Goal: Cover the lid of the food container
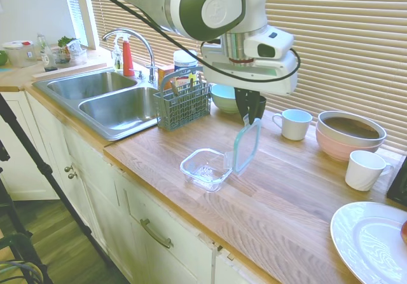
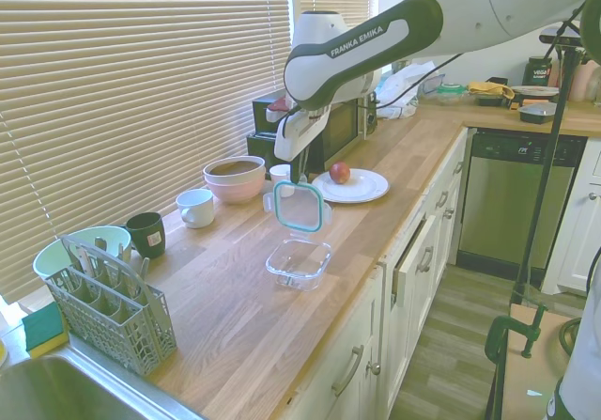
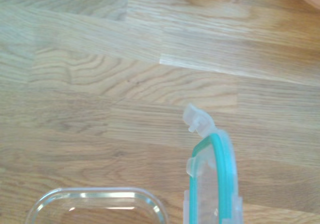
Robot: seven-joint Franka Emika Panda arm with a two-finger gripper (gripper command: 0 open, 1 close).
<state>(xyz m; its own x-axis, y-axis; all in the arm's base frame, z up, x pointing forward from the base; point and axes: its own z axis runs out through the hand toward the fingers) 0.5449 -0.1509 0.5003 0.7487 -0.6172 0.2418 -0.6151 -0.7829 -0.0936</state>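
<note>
The tool [image 1: 246,115] is clamped on the top edge of the clear, blue-rimmed, rounded-square plastic lid [image 1: 247,145], which hangs on edge, presumably for carrying. It hovers at frame centre, just beside and above the small, smooth, low-walled square glass food container [image 1: 207,168], open on the wooden table [image 1: 286,195].

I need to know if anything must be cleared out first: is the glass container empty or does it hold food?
Empty. The counter's wood grain shows through the glass container, and the lid hangs on edge from the gripper.
</note>
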